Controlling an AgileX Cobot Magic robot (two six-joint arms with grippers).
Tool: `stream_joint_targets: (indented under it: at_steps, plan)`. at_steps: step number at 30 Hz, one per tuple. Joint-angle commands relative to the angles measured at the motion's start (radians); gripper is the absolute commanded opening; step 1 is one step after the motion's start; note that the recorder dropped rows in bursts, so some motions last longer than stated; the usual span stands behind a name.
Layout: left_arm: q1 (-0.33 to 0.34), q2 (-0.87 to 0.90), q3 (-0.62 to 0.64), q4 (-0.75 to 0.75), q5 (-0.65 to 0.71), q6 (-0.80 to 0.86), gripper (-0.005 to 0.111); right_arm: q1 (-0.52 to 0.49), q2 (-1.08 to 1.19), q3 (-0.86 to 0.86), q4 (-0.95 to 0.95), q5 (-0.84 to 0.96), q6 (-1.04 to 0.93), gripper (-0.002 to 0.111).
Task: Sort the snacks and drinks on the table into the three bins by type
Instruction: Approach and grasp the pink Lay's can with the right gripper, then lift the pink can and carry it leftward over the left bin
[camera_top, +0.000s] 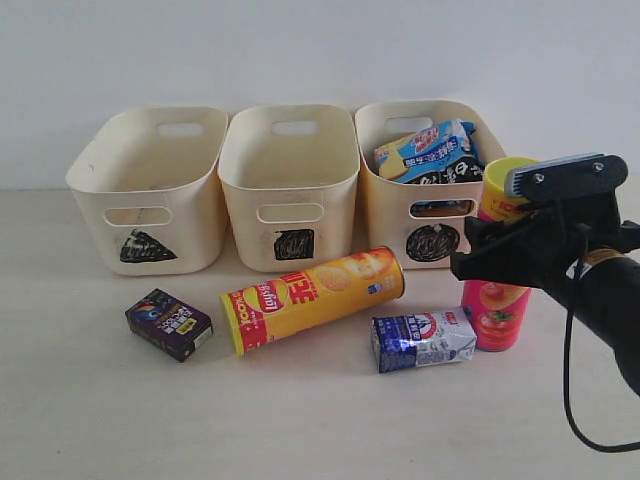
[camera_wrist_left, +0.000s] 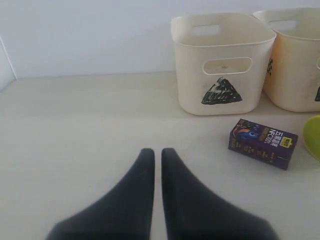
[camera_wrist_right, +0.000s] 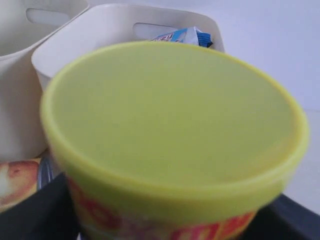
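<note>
The pink chip tube (camera_top: 495, 310) with its yellow-green cap (camera_wrist_right: 170, 110) stands upright in front of the circle bin (camera_top: 385, 215). My right gripper (camera_top: 490, 255) is shut on its upper part, a dark finger on each side. The yellow-orange tube (camera_top: 315, 298) lies on its side on the table (camera_top: 90, 420). Beside it are the dark purple carton (camera_top: 168, 323) and the blue and white carton (camera_top: 423, 340). The blue-black-white bag (camera_top: 430, 150) and an orange-brown bag (camera_top: 385, 152) sit in the circle bin. My left gripper (camera_wrist_left: 157, 155) is shut and empty, well above bare table, well short of the purple carton (camera_wrist_left: 262, 142).
The triangle bin (camera_top: 100, 165) and the square bin (camera_top: 245, 200) stand side by side along the back, touching the circle bin. The triangle bin (camera_wrist_left: 190, 75) is ahead of my left gripper. A white wall runs behind the bins.
</note>
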Motion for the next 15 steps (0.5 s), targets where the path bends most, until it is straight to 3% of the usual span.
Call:
stream_joint_targets:
  at_steps: [1,15]
  plan:
    - [0.001,-0.004,-0.003,-0.001,-0.007,-0.009,0.004,0.000,-0.005,-0.004,0.003,0.021,-0.002,0.000]
    - [0.001,-0.004,-0.003,-0.001,-0.007,-0.009,0.004,0.000,-0.339,-0.007,0.003,0.226,-0.099,0.000]
